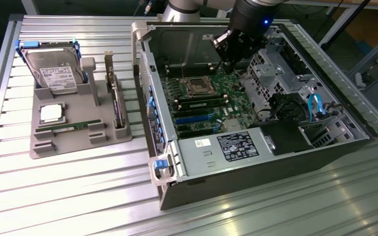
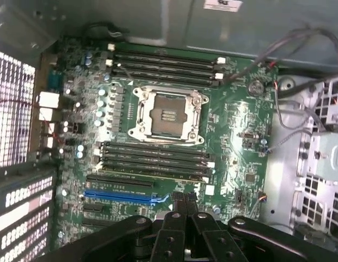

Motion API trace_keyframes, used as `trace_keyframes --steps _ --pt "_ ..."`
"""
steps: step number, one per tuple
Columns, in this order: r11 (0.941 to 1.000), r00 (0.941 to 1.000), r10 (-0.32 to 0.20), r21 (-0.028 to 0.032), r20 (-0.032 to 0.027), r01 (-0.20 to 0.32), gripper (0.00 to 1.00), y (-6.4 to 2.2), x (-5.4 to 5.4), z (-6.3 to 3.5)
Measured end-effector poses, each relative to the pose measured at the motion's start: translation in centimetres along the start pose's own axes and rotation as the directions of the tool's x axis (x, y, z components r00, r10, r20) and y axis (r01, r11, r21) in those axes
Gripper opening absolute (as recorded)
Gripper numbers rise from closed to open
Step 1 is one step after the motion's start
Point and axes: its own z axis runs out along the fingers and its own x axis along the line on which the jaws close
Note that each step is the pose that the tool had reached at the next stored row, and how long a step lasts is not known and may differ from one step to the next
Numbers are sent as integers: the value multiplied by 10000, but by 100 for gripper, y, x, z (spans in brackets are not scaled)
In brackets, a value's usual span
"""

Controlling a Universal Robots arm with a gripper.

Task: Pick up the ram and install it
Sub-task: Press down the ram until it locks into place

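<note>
My gripper (image 1: 234, 63) hangs inside the open computer case (image 1: 169, 177), above the motherboard (image 1: 225, 101) near the case's far wall. In the wrist view its fingers (image 2: 185, 203) are pressed together with nothing between them, over the board by the blue slot (image 2: 122, 194). A ram stick (image 1: 66, 127), thin and green, lies flat in the grey holder tray (image 1: 77, 145) at the exterior view's left. Two banks of dark memory slots (image 2: 155, 155) flank the bare CPU socket (image 2: 166, 115). Along the slot nearest the blue one runs a thin green strip (image 2: 152, 177), seemingly a seated ram stick.
The tray also holds a hard drive (image 1: 54, 73), a square silver CPU chip (image 1: 51, 113) and an upright expansion card (image 1: 115, 105). Drive cages and cables (image 1: 314, 105) fill the case's right side. The case stands on a slatted metal table (image 1: 71, 196).
</note>
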Motion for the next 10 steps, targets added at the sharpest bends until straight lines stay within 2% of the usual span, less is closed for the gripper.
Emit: trace_keyframes --steps 4,10 --pt "9969 9969 789 14 24 -789 10 0 0 3" --pt "9964 9964 845 16 27 -845 10 0 4 4"
